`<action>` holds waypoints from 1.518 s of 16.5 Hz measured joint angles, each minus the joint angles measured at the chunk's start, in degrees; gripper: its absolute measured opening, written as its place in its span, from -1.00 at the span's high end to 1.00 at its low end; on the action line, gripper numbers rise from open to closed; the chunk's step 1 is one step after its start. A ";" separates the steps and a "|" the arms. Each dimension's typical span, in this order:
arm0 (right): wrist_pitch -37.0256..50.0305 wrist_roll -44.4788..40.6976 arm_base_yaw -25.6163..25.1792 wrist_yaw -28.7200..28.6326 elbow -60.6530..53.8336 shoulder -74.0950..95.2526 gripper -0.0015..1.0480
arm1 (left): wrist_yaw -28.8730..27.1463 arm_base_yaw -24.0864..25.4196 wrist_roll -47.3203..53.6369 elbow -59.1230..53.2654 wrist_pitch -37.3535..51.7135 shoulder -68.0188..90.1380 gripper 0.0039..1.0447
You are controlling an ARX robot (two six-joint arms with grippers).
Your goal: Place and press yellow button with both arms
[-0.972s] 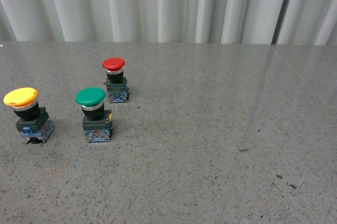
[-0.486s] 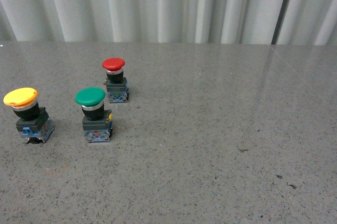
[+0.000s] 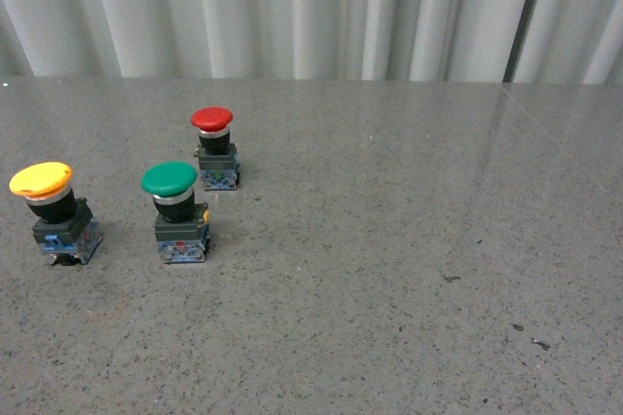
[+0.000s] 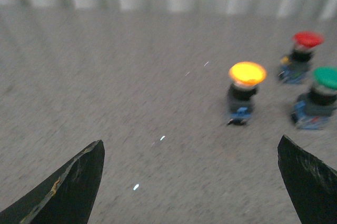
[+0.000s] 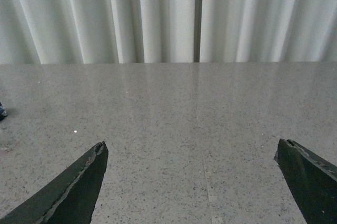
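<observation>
The yellow button (image 3: pixel 43 181) stands upright on the grey table at the far left of the front view, on its black body and blue-grey base. The left wrist view shows the same yellow button (image 4: pixel 246 74), blurred, well ahead of my left gripper (image 4: pixel 190 148), which is open with nothing between its black fingers (image 4: pixel 79 182). My right gripper (image 5: pixel 191 148) is open too, over bare table facing the curtain, and no button lies between its fingers. Neither arm appears in the front view.
A green-capped button (image 3: pixel 169 179) stands just right of the yellow one, and a smaller red-capped button (image 3: pixel 212 120) stands behind it. Both also appear in the left wrist view, green-capped button (image 4: pixel 326 77) and red-capped button (image 4: pixel 307 39). A white pleated curtain (image 3: pixel 311 6) backs the speckled table (image 3: pixel 409 269).
The front view has shifted very slightly, so the three buttons sit a few pixels further right. None of the buttons has moved on the table.
</observation>
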 joint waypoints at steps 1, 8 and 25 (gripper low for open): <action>0.17 0.00 0.00 -0.11 0.00 0.00 -0.87 | -5.57 0.02 1.01 4.11 5.70 10.60 -0.88; 0.04 0.02 0.00 -0.04 0.00 0.00 -0.87 | 4.96 4.11 5.57 29.99 22.25 61.88 -0.88; 0.04 0.02 0.00 -0.07 0.00 0.00 -0.87 | 7.80 -3.15 3.06 30.62 20.61 71.89 0.34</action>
